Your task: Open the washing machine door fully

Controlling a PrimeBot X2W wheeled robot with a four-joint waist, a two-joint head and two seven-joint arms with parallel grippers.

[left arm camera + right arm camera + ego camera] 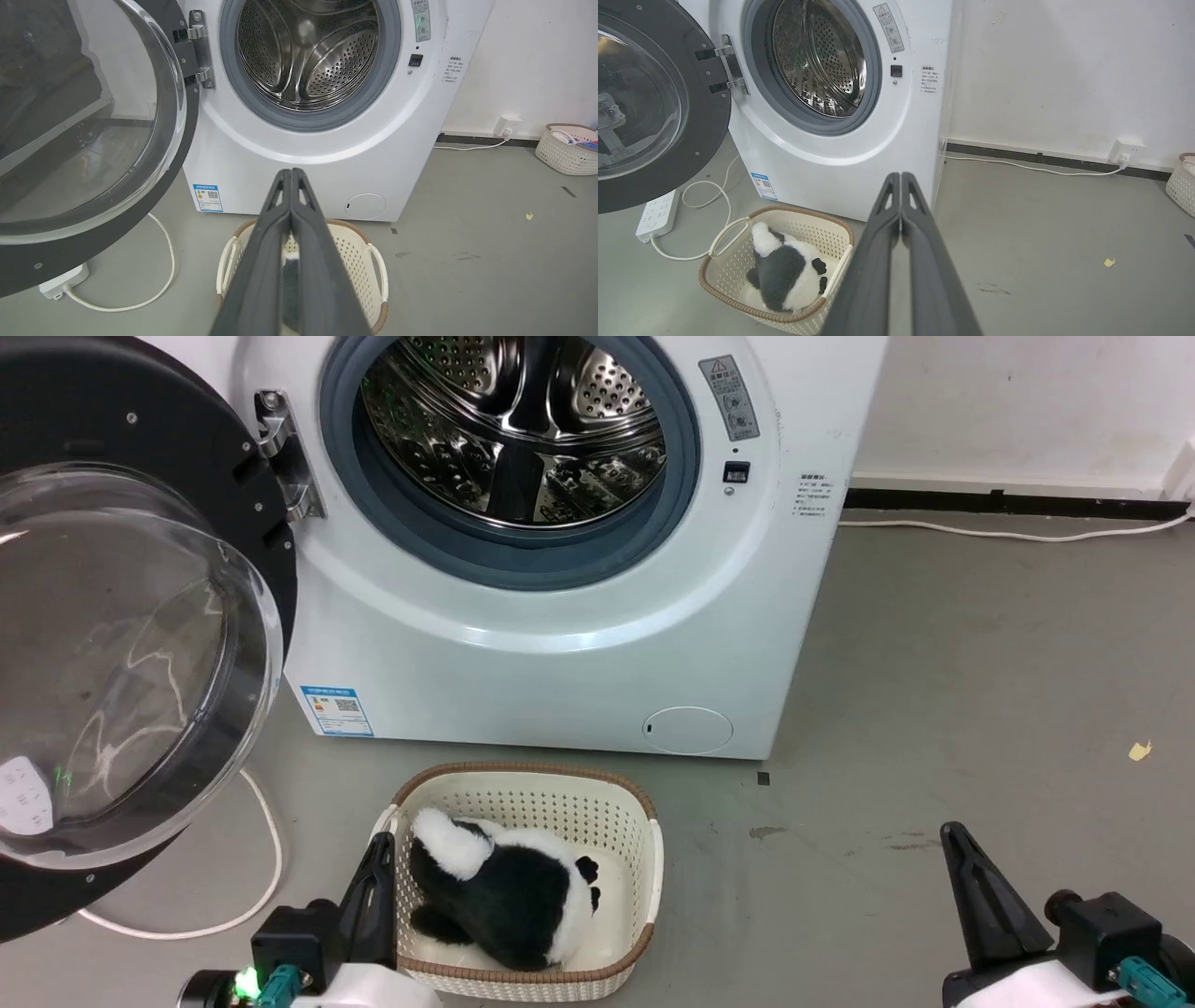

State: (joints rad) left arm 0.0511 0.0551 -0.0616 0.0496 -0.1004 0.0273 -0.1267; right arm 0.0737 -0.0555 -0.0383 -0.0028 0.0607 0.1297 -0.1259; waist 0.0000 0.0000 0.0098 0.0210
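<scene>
Now the washing machine door (140,644) stands swung wide at the left of the head view, its clear glass bowl facing the camera. It is hinged to the white washing machine (560,653), whose steel drum opening shows at upper centre. At lower centre, a cream basket (523,773) holds a black-and-white plush toy (509,896). The left gripper (381,847), lower left, overlaps the basket's left edge, jaws pressed together and empty. The right gripper (954,835), lower right, hangs over grey floor, jaws likewise pressed together, holding nothing.
</scene>
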